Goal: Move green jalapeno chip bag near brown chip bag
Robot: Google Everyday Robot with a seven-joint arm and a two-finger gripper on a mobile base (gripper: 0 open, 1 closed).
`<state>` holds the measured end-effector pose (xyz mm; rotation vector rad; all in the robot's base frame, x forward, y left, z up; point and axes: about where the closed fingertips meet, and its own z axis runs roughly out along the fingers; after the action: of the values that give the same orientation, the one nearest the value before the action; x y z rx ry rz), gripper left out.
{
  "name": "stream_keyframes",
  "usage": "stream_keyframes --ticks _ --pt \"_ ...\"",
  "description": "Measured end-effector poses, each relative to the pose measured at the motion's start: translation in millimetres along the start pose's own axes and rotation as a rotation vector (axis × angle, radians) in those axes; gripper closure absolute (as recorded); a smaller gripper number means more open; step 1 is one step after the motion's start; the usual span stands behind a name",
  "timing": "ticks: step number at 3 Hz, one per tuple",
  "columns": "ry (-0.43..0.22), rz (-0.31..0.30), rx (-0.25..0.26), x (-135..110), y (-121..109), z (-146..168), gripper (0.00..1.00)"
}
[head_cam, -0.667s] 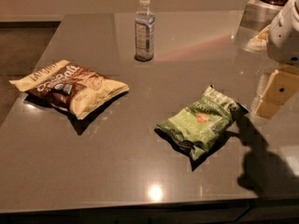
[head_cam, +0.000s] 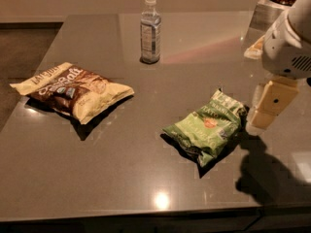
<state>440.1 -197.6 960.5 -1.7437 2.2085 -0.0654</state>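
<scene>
Gripper raised over the right of the table, just beside the right edge of the green jalapeno chip bag; contact not clear. Shifted a little left and down toward that bag since a moment ago. Its grip stands wide open and has hold of nothing. Green bag flat on the tabletop, right of centre, unmoved. Well apart at the left, brown chip bag, likewise unmoved. At the back, water bottle upright, same spot.
</scene>
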Motion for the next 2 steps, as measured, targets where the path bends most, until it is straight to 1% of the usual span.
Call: stream_keyframes --ticks 1,2 --pt "-0.009 -0.024 -0.043 -12.5 7.1 24.7 0.00" --pt "-0.004 -0.046 -0.090 -19.5 11.8 53.6 0.00"
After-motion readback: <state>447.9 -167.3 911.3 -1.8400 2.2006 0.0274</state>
